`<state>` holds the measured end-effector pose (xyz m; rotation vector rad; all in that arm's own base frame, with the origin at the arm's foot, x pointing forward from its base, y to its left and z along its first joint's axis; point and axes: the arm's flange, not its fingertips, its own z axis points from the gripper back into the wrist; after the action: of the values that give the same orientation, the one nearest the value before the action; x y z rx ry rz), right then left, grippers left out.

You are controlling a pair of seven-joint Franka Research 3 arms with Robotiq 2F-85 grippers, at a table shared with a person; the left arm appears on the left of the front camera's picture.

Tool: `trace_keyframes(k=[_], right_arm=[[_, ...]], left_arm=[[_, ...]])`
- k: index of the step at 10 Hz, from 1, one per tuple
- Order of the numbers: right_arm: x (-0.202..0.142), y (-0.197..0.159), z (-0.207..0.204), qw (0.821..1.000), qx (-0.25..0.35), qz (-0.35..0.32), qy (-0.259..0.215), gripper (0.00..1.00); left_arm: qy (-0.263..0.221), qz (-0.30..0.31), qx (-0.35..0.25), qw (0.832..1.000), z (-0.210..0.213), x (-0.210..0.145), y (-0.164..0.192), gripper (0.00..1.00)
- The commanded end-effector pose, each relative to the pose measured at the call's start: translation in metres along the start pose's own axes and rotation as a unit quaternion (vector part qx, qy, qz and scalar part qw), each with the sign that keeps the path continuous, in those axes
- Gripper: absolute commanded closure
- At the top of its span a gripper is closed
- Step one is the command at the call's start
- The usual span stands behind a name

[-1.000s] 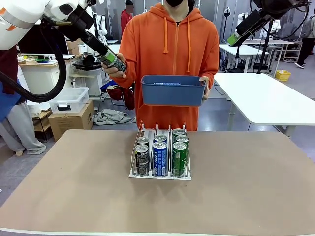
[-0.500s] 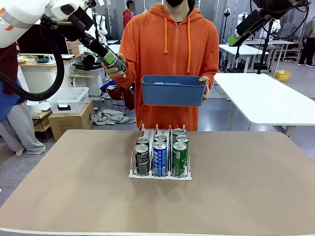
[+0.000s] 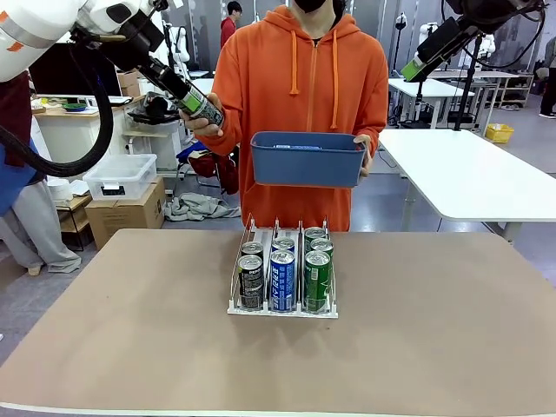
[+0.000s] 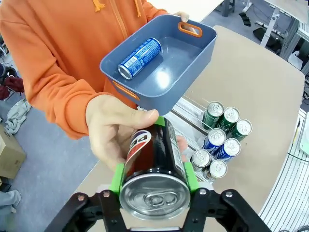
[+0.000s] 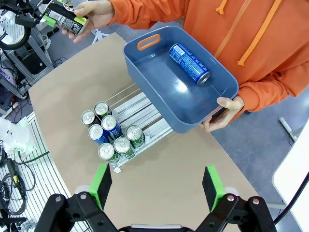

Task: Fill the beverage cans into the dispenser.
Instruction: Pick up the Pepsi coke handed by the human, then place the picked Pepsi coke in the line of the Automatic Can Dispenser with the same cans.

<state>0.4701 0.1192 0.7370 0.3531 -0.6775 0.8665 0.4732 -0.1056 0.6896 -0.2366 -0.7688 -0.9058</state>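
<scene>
Nine beverage cans are in view. Seven stand in the one dispenser, which has three lanes: two dark cans in its left lane, two blue cans in the middle lane and three green cans in the right lane. One more blue can lies in the single blue bin, which has two orange handles. One more dark can sits between the pads of the left hand. That makes three dark, three blue and three green. The robot has two hands, counting the right hand. One person stands at the one table, with two hands: one person's hand on the dark can, the other on the bin.
</scene>
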Motion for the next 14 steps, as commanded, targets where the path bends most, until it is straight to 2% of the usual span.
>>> trace_keyframes(k=[1,3,4,5,6,7,14], right_arm=[[-0.0006,-0.0008,-0.0002,1.0,-0.001,0.001,0.002,0.0],[-0.0006,-0.0008,-0.0002,1.0,-0.001,0.001,0.002,0.0],[-0.0006,-0.0008,-0.0002,1.0,-0.001,0.001,0.002,0.0],[-0.0006,-0.0008,-0.0002,1.0,-0.001,0.001,0.002,0.0],[-0.0006,-0.0008,-0.0002,1.0,-0.001,0.001,0.002,0.0],[-0.0006,-0.0008,-0.0002,1.0,-0.001,0.001,0.002,0.0],[-0.0006,-0.0008,-0.0002,1.0,-0.001,0.001,0.002,0.0]], left_arm=[[-0.016,-0.004,-0.004,1.0,-0.0004,-0.0016,0.0025,1.0],[-0.01,-0.001,-0.004,1.0,0.0008,-0.0049,0.0034,1.0],[-0.007,-0.006,-0.001,1.0,0.0018,-0.0044,0.0025,0.62],[-0.018,-0.018,-0.014,1.0,0.0029,-0.0045,0.0013,0.62],[-0.022,-0.033,-0.015,0.999,0.002,-0.0035,0.0009,0.79],[-0.002,-0.003,-0.001,1.0,0.0002,-0.0007,0.001,0.79],[-0.002,-0.003,-0.001,1.0,0.0002,-0.0007,0.001,0.79]])
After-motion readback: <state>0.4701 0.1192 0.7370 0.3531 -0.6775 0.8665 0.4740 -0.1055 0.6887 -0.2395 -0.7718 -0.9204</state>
